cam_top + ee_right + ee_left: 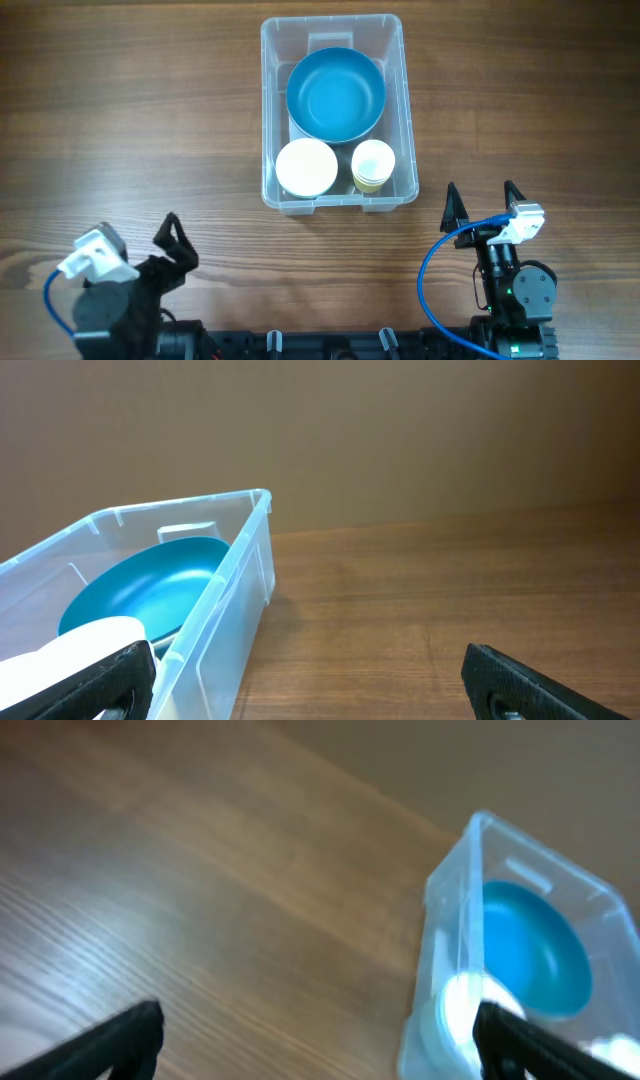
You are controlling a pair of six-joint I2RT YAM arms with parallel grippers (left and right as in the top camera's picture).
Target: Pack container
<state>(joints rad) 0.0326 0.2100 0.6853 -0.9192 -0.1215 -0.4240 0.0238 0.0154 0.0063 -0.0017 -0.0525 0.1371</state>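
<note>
The clear rectangular container (405,120) stands at the table's centre back. Inside it lie a round blue bowl (335,95), a cream bowl (306,167) and a stack of cream cups (373,165). My left gripper (178,243) is open and empty at the front left, well away from the container. My right gripper (482,203) is open and empty at the front right, just right of the container. The left wrist view shows the container (447,935) with the blue bowl (530,950), blurred. The right wrist view shows the container (235,585) and blue bowl (140,585) at left.
The wooden table (120,120) spreads around the container. Both arm bases sit at the front edge, with blue cables (432,270) looping beside them.
</note>
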